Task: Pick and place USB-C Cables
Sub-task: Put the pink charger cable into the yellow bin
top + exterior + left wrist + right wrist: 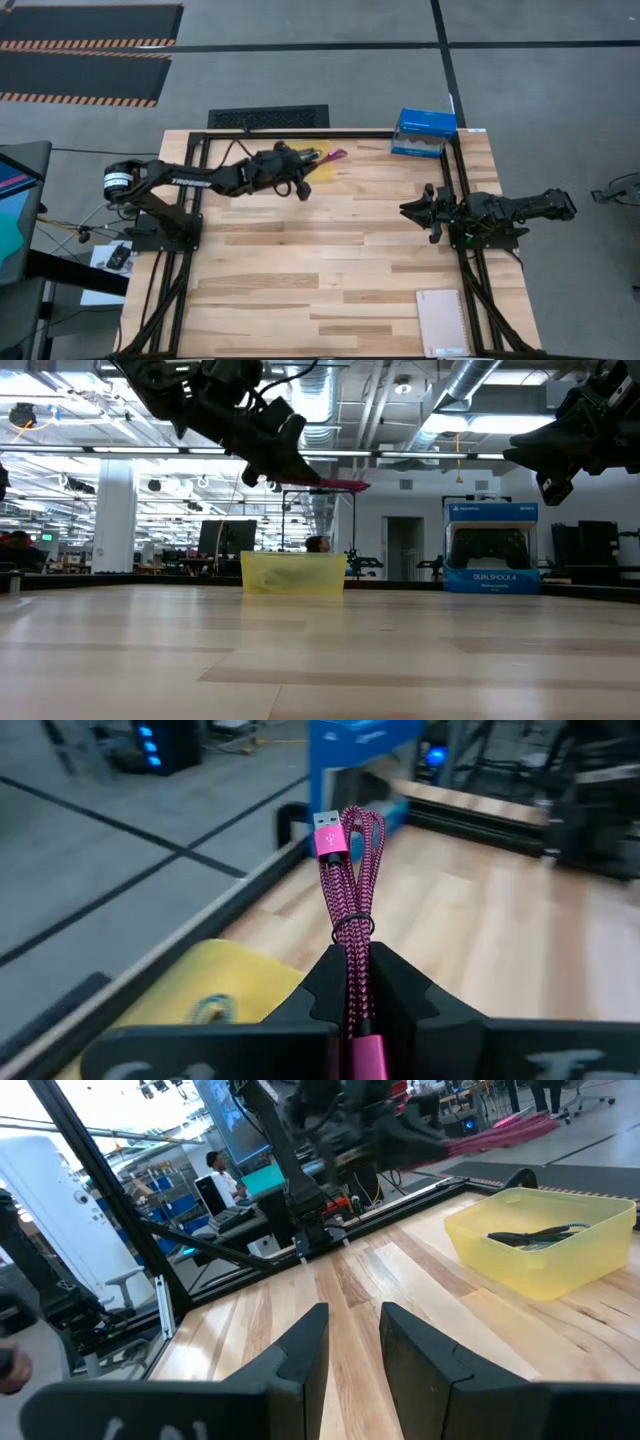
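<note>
A magenta-red braided cable bundle [352, 890] with a band around its middle sticks out of my left gripper [355, 970], which is shut on it. In the low view the left gripper [290, 465] carries the cable [335, 485] level, high above the yellow bin [293, 573]. From above, the cable [335, 155] projects over the bin [322, 165] near the table's far edge. A black cable [530, 1235] lies on the bin's floor [540, 1265]. The white cable is not seen; the teal one is in the bin. My right gripper [352, 1345] is open and waits over the table's right side [420, 210]. My left gripper pinches the magenta bundle's rear part [356, 982] between its two fingers [400, 990]. The bundle lies along the fingers and juts forward past their tips, its silver plug end [328, 835] foremost. It is lifted clear and roughly level above the bin.
A blue game-controller box [425, 132] stands at the table's far right corner, right of the bin [490, 550]. A pale notebook [443, 322] lies at the near right corner. The black frame rails [455, 190] border the tabletop. Bare wood [320, 260] fills the middle.
</note>
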You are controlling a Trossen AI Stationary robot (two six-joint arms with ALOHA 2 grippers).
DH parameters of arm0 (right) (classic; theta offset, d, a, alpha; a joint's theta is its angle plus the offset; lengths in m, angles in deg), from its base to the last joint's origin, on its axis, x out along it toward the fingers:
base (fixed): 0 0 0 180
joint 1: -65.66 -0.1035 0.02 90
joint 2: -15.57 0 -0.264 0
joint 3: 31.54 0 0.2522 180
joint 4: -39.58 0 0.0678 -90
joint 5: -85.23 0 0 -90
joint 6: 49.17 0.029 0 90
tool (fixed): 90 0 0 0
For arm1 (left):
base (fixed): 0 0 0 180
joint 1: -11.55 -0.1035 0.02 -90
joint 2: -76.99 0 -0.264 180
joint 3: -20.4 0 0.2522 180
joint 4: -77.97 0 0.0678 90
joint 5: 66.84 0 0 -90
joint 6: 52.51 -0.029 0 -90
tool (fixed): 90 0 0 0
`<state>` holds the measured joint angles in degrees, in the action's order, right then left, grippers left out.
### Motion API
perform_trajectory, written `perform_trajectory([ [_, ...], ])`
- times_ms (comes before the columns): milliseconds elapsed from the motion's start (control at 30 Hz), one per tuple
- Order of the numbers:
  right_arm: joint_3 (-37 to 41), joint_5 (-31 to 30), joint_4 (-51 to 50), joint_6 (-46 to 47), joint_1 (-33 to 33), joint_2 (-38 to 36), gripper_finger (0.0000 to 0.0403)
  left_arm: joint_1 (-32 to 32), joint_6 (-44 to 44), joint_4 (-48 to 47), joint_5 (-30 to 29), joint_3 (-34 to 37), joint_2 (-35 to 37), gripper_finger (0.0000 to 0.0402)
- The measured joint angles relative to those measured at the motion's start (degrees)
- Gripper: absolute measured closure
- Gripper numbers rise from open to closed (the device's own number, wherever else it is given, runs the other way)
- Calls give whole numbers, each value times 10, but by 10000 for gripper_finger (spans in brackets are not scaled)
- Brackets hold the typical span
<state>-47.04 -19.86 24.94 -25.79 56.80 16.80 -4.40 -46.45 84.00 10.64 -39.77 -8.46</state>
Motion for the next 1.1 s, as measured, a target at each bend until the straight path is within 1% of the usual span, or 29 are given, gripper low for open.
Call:
perform_trajectory([
  [267,0,0,0,-1,0,0,284,-80,-39,-23,9,0,0,395],
  [467,0,0,0,-10,0,0,284,-122,-74,-26,91,0,0,395],
  [600,0,0,0,-10,0,0,284,-146,-98,-29,128,0,0,395],
  [733,0,0,0,-12,0,0,284,-174,-129,-52,173,0,0,395],
  [900,0,0,0,-13,0,0,284,-207,-146,-91,203,0,0,395],
  [1100,0,-3,0,-15,0,0,284,-220,-170,-98,243,0,-7,395],
])
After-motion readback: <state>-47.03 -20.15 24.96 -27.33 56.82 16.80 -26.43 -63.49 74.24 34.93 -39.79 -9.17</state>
